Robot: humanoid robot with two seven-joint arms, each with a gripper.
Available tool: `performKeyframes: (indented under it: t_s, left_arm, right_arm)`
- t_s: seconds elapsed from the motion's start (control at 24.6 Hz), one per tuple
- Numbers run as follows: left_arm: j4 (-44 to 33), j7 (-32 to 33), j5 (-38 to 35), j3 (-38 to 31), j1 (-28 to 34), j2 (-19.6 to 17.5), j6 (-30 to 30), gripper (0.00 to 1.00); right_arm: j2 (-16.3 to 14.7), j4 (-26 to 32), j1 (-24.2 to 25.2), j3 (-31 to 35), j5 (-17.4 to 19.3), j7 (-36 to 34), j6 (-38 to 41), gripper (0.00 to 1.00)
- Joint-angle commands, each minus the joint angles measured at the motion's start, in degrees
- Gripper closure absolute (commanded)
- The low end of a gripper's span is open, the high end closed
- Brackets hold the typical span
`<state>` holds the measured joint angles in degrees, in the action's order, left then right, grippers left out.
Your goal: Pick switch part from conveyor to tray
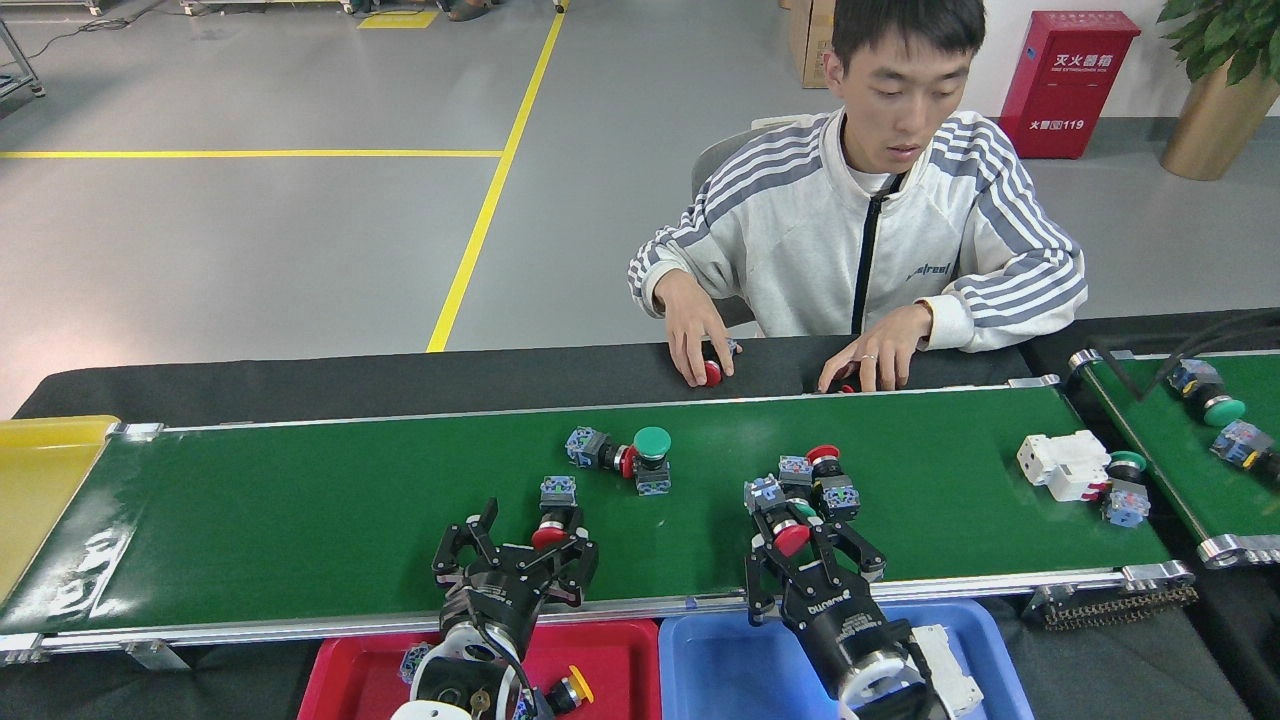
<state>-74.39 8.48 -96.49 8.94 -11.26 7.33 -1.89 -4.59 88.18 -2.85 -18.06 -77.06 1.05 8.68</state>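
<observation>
My right pincer [800, 545] sits over the near part of the conveyor [300, 510] with its black fingers spread around a red-capped switch part [790, 537]. The cap shows between them, but I can't tell from this angle whether the pads actually press on it, so the grip looks closed in without being confirmed. Just beyond it lies a tight cluster of more switch parts [815, 480], touching one another.

My left pincer [520, 555] is parted fairly wide over the belt's near edge, holding nothing. Another red-capped switch [553, 518] lies right at its far fingertips, partly covered by them. Further up the belt a green-capped switch [652, 455] stands beside a red one lying on its side.

Below the rail, the red tray [620, 660] and blue tray [720, 665] are cut off by the frame's bottom edge and largely masked by my arms. A white block [950, 665] in the blue tray shows only in part.

A person [870, 230] sits across the bench, both hands down on the black cloth at the belt's far rail. A white breaker [1060, 463] rests near the belt's right end.
</observation>
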Motion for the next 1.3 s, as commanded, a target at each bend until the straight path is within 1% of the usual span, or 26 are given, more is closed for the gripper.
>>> performKeyframes:
  t_s: [0.0, 0.04, 0.12, 0.16, 0.24, 0.33, 0.41, 0.45, 0.49, 0.53, 0.57, 0.61, 0.65, 0.69, 0.73, 0.77, 0.81, 0.85, 0.89, 0.94, 0.98, 1.06, 1.18, 1.22, 1.26]
  left_arm:
    - [0.12, -0.83, 0.16, -0.24, -0.96, -0.38, 0.04, 0.37]
    - [0.21, -0.83, 0.16, -0.24, -0.95, -0.38, 0.04, 0.41]
    - [0.12, -0.83, 0.33, -0.24, -0.43, -0.56, 0.66, 0.58]
    - [0.12, -0.92, 0.86, -0.24, 0.01, -0.56, 1.27, 0.75]
    - [-0.23, -1.09, 3.59, -0.32, 0.89, -0.56, 4.00, 0.92]
    - [-2.08, -1.27, 5.87, -0.32, 1.95, -1.00, 5.84, 0.96]
    - [-7.17, -1.27, 6.13, -0.32, 4.58, -3.28, 8.66, 0.96]
    - [-11.29, -1.27, 6.31, -0.41, 7.21, -4.95, 12.87, 0.96]
    - [-14.29, -1.27, 6.66, -0.68, 9.07, -6.01, 16.13, 0.96]
    - [-17.98, -1.18, 7.28, -1.29, 11.79, -7.41, 20.61, 0.95]
    - [-21.59, -1.18, 7.98, -2.43, 15.13, -9.08, 25.18, 0.94]
    - [-24.39, -1.18, 8.42, -4.01, 17.67, -9.87, 28.51, 0.94]
    - [-25.63, -1.18, 8.51, -5.07, 19.08, -10.14, 30.37, 0.94]
    - [-26.77, -1.18, 8.51, -6.39, 20.58, -10.31, 32.21, 0.93]
    - [-27.30, -1.18, 8.77, -7.27, 21.99, -10.49, 34.06, 0.92]
    - [-27.30, -1.18, 8.86, -7.97, 22.78, -10.67, 35.73, 0.91]
    - [-27.30, -1.18, 9.12, -9.46, 23.83, -11.10, 38.27, 0.84]
    - [-27.30, -1.18, 9.30, -11.13, 24.97, -11.19, 41.17, 0.76]
    - [-27.30, -1.18, 9.83, -12.28, 25.68, -11.11, 42.67, 0.58]
    - [-27.30, -1.18, 10.27, -13.07, 26.20, -10.93, 43.29, 0.36]
    - [-27.30, -1.27, 11.41, -14.65, 26.73, -10.32, 43.29, 0.00]
    - [-27.30, -1.27, 13.78, -16.58, 27.08, -10.14, 42.76, 0.00]
    - [-27.30, -1.27, 14.48, -18.96, 27.26, -10.05, 40.03, 0.00]
    - [-27.30, -1.27, 14.57, -20.27, 27.43, -9.96, 38.37, 0.00]
    - [-27.30, -1.36, 14.66, -21.85, 27.52, -9.96, 36.26, 0.00]
  right_arm:
    - [-0.77, 3.05, 0.91, 0.40, 1.21, -0.61, 7.84, 0.88]
    - [-0.77, 3.58, 1.53, 0.40, 1.30, -0.53, 9.25, 0.88]
    - [-0.86, 4.63, 2.32, 0.31, 1.30, -0.44, 12.41, 0.88]
    - [-0.86, 5.07, 2.67, 0.22, 1.21, -0.35, 14.35, 0.88]
    - [-0.77, 5.25, 2.76, 0.05, 1.21, -0.26, 19.44, 0.88]
    - [-0.77, 5.25, 2.76, -0.22, 1.13, 0.00, 24.36, 0.88]
    - [-0.60, 5.25, 2.76, -1.01, 0.42, 0.26, 25.95, 0.88]
    - [-0.60, 5.25, 2.76, -3.03, -0.10, 0.70, 26.03, 0.88]
    - [-0.60, 5.25, 2.76, -4.09, -0.28, 0.79, 25.86, 0.88]
    - [-0.60, 5.16, 2.76, -5.05, -0.28, 0.79, 25.77, 0.88]
    - [-0.60, 5.16, 2.85, -5.49, -0.63, 0.79, 25.77, 0.88]
    - [-0.51, 5.16, 2.85, -6.19, -1.07, 0.79, 25.86, 0.87]
    - [-0.51, 5.16, 2.94, -6.90, -1.25, 0.79, 25.77, 0.83]
    - [-0.33, 5.07, 2.94, -7.69, -1.51, 0.79, 25.60, 0.74]
    - [0.11, 4.90, 2.94, -8.13, -1.60, 0.79, 25.51, 0.58]
    - [0.55, 4.63, 3.02, -8.30, -1.77, 0.79, 25.33, 0.38]
    - [1.51, 4.02, 3.02, -8.30, -1.77, 0.79, 25.33, 0.04]
    - [2.56, 3.49, 3.11, -8.30, -1.86, 0.79, 25.33, 0.00]
    - [2.92, 3.23, 3.02, -8.30, -1.86, 0.79, 25.33, 0.00]
    - [3.09, 2.96, 3.02, -8.30, -1.86, 0.88, 25.33, 0.00]
    - [3.44, 2.61, 2.94, -8.30, -1.86, 0.88, 25.33, 0.00]
    - [3.53, 2.61, 2.94, -8.13, -1.77, 0.88, 25.42, 0.00]
    - [3.53, 2.79, 2.94, -7.51, -1.33, 0.88, 25.42, 0.00]
    - [3.45, 3.23, 3.02, -6.37, -0.90, 0.79, 25.33, 0.00]
    - [3.45, 3.84, 3.29, -3.39, -0.81, 0.62, 25.33, 0.00]
